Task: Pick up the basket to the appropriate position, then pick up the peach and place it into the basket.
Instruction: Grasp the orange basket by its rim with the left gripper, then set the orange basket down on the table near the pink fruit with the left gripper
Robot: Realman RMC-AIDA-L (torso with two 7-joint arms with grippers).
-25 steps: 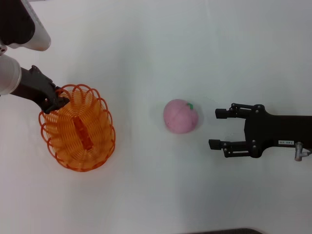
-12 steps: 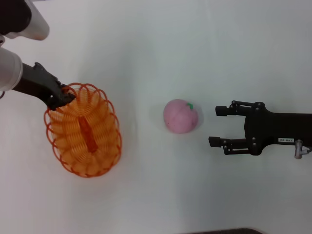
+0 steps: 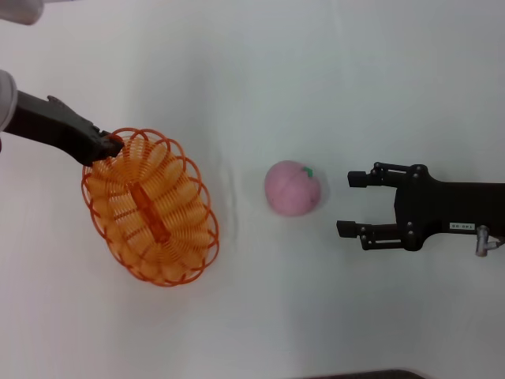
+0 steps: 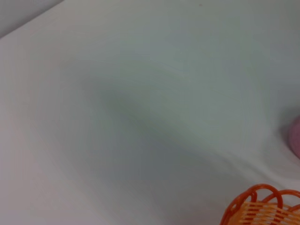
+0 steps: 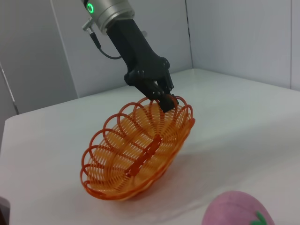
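Table, head view: white table [image 3: 260, 71] fills the whole picture, the peach lies on it.
Basket, head view: the basket [image 3: 151, 207] sits on the robot's left side, well apart from the peach [image 3: 293, 188].
Left gripper, head view: the left gripper [image 3: 105, 146] pinches the basket's far rim.
Right gripper, head view: the right gripper [image 3: 353, 205] waits wide open just beside the peach, not touching it.
Long way, head view: the oval runs slanted, from the held end toward the near right.
Left wrist view: only a bit of orange rim [image 4: 262, 208] and a pink edge [image 4: 295, 136] show.
Tilt, right wrist view: the held end of the basket [image 5: 140, 150] is up, the low end is on the table.
Good way to do it: I think move slowly, keep the pinch tight, and set it down flat near the peach.
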